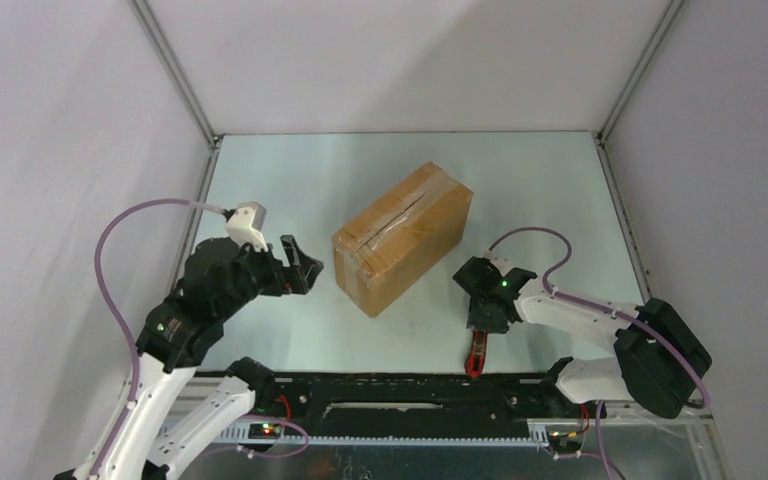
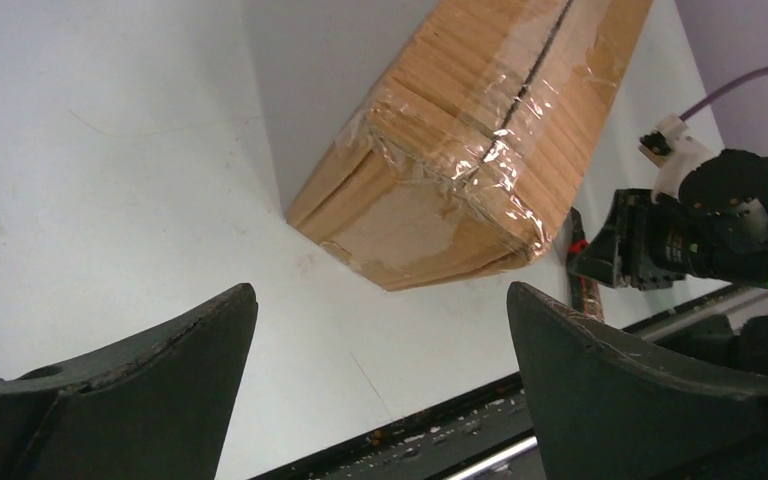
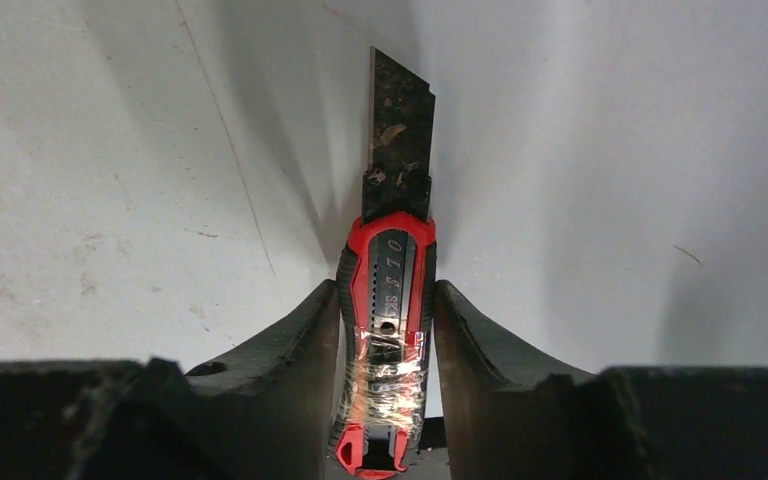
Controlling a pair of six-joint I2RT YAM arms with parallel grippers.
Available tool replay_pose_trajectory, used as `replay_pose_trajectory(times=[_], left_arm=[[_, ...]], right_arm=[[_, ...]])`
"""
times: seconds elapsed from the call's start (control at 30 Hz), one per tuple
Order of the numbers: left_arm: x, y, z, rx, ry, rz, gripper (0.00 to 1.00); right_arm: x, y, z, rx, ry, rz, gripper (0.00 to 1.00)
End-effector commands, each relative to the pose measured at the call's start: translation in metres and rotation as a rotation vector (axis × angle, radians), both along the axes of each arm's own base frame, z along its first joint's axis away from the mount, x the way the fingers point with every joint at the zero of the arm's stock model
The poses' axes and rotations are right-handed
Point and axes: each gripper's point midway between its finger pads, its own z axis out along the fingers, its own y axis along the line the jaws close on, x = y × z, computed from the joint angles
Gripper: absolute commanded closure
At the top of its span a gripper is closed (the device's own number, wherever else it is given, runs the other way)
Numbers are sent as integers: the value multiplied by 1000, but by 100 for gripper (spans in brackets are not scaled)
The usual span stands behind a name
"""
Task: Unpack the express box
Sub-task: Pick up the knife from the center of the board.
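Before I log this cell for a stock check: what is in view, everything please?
box: 1, brown with clear tape, taped shut, mid-table
knife: 1, red and black, blade out, lying on the table at the near edge, to the right of the box
table: 1, pale white, under everything
cables: 2, purple, one looping by each gripper
left gripper: 1, black, open and empty, left of the box
right gripper: 1, black, fingers against both sides of the knife handle
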Motion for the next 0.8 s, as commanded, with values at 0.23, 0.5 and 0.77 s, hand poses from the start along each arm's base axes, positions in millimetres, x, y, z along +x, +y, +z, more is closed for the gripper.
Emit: replay_pose_trajectory(times=[0.23, 0.5, 0.77], left_arm=[[-15, -34, 10, -147, 11, -159, 0], [-20, -59, 41, -248, -39, -286, 6], [-12, -100, 79, -300, -101, -394, 15]], right_arm=[[13, 14, 25, 76, -53, 35, 100], [46, 19, 156, 219, -297, 34, 100], [79, 50, 269, 328, -487, 60, 100]])
